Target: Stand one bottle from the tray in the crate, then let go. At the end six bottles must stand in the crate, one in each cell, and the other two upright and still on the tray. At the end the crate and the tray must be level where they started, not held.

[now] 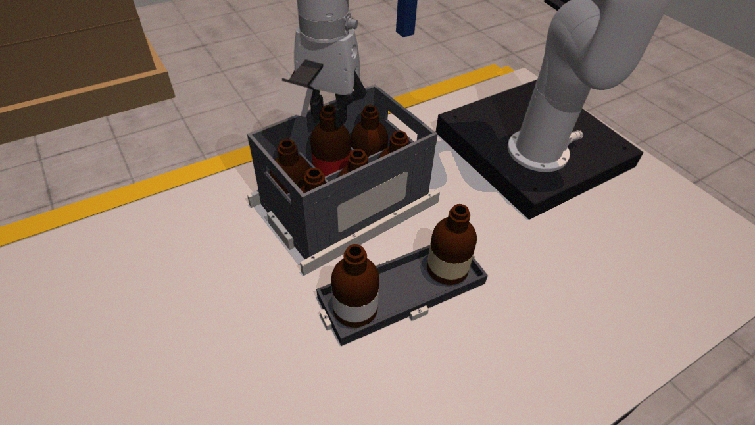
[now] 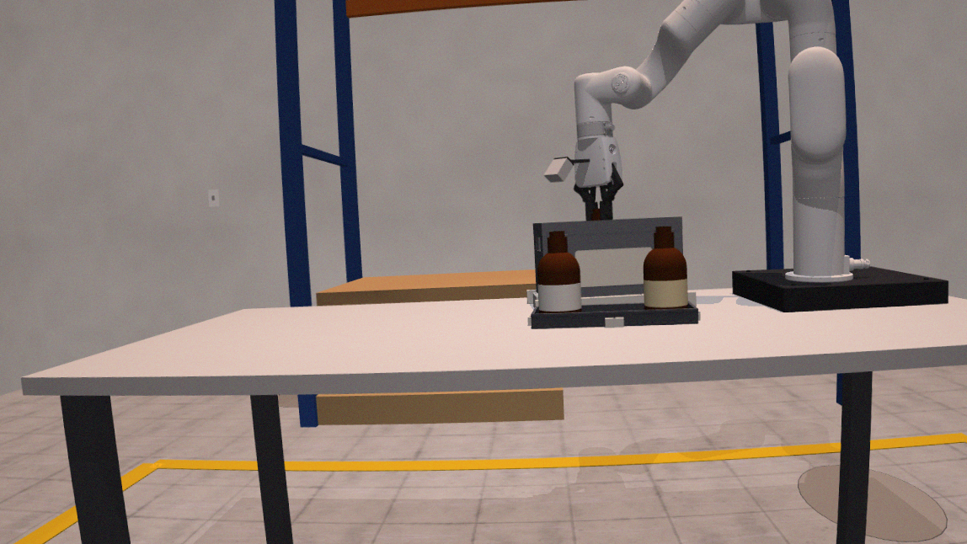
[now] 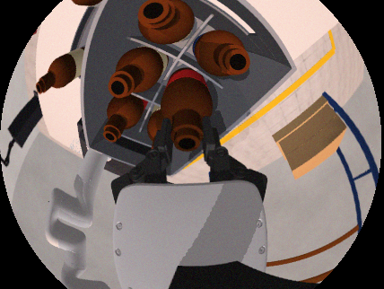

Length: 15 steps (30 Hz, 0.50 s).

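Note:
My gripper is shut on the neck of a brown bottle with a red label. The bottle hangs upright, partly down in a back cell of the dark grey crate. Only the top of its neck stands above the crate's rim. Five other brown bottles stand in the crate's other cells, one of them at the back right. The dark tray in front of the crate holds two upright bottles: one with a white label and one with a cream label.
The arm's black base plate sits to the right of the crate. Pale guide rails lie along the crate's foot. A blue shelf frame and brown boards stand behind the table.

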Motion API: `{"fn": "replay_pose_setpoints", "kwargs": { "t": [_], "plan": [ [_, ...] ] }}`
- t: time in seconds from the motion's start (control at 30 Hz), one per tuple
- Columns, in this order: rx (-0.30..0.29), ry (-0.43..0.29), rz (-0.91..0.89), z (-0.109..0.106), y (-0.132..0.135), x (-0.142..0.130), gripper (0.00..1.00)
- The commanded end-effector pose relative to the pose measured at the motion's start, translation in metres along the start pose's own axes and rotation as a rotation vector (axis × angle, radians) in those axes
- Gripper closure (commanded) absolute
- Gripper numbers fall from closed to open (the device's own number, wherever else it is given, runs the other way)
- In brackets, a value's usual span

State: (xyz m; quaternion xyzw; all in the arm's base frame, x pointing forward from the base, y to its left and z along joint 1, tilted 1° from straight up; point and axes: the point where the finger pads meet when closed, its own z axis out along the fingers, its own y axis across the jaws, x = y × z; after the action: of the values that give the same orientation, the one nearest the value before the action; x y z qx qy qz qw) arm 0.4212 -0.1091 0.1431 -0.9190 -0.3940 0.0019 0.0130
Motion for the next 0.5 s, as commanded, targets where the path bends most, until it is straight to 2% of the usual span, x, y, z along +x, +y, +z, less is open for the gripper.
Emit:
{"fn": "replay_pose_setpoints", "kwargs": {
  "t": [0.0,0.47],
  "plan": [
    [-0.004,0.002,0.000,0.003,0.001,0.001,1.00],
    [-0.004,0.002,0.000,0.013,0.002,0.001,1.00]
  ]
}}
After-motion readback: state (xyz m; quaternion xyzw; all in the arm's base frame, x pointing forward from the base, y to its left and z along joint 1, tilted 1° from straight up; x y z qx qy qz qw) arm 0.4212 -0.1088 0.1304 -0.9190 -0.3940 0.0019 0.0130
